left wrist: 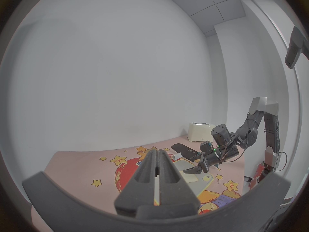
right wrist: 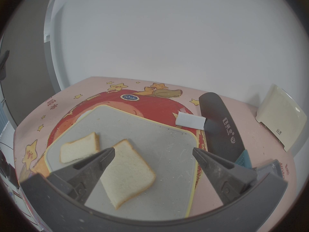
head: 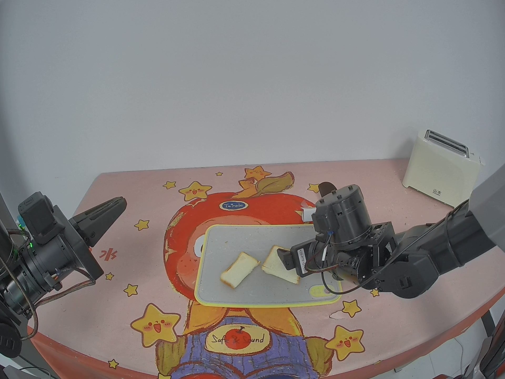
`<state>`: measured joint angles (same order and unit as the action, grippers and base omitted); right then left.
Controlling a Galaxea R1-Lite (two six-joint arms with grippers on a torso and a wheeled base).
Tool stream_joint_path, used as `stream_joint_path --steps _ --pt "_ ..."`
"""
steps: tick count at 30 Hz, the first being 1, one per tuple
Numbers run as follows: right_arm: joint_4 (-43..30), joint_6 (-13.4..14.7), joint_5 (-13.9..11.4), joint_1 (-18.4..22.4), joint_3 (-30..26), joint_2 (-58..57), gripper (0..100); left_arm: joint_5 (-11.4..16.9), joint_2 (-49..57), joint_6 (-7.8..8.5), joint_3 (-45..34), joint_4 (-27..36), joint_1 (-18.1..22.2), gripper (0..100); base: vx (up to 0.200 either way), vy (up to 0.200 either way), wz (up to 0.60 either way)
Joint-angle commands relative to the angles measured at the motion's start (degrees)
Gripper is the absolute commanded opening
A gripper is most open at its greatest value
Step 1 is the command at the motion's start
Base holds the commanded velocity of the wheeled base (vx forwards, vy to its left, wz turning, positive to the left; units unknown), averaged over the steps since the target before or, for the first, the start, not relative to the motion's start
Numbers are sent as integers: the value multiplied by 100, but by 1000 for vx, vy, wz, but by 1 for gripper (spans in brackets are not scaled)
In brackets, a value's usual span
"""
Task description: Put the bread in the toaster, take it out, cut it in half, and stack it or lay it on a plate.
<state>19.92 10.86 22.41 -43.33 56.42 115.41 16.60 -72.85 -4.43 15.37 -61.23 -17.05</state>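
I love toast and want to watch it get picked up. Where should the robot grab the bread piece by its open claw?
Probably from straight above, pinching two opposite crust edges. The bread piece lies flat on the cutting board, so nothing sticks up to hold, and the open right gripper hangs right by it.

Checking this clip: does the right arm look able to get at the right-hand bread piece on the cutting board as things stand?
Probably yes. The right gripper hangs open just by the right-hand bread piece, with nothing between them. The other bread piece lies apart from it.
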Motion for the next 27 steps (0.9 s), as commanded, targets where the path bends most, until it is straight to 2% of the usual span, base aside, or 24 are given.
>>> stream_joint_path --steps 1,8,14,17,20,27 --pt "30 21 27 -80 -52 105 100 1 -1 -6 1 -3 0 0 0 0 0" --pt "30 320 -43 -308 -52 87 100 1 -1 -6 1 -3 -35 0 0 0 0" --pt "109 426 -342 -229 124 237 100 1 -1 3 1 -3 -35 0 0 0 0" --pt "47 672 -456 -185 256 324 100 1 -1 3 1 -11 -35 0 0 0 0" --pt "38 751 -588 -185 308 368 100 1 -1 3 1 -11 -35 0 0 0 0" --pt "3 953 -588 -334 115 351 100 36 -1 3 1 -11 -35 0 0 0 0"
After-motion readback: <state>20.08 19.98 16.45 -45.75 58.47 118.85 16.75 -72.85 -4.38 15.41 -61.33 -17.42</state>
